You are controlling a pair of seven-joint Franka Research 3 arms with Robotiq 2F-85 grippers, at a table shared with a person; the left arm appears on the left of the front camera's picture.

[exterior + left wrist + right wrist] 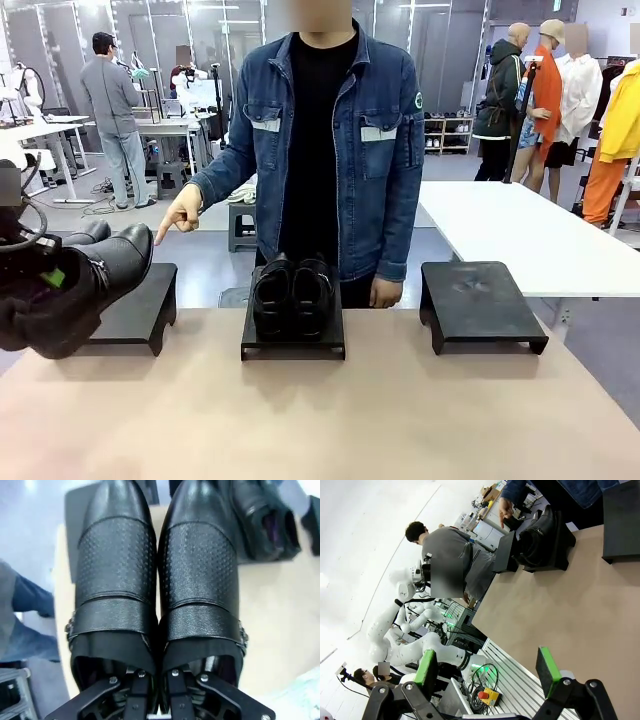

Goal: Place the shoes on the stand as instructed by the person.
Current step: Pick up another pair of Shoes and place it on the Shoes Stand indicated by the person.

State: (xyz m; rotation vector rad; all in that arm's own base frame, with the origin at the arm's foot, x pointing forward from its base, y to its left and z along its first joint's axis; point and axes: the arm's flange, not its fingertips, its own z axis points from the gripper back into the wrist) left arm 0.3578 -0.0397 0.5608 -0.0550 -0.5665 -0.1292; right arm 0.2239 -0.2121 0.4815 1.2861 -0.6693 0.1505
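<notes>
The table (320,420) fills the lower frame of the front view, with three black stands along its far edge. The person (330,150) stands behind the middle one and points a hand (180,215) toward the left stand (140,305) at centre left. A pair of shoes (292,295) already sits on the middle stand (293,340); the right stand (480,305) is bare. The left gripper (154,695) has its fingers clamped on the second pair (157,580), hanging above the left stand. The carrying step is in hand; next, lowering onto that stand and letting go. The right gripper (487,672) has its fingers wide, holding nothing.
</notes>
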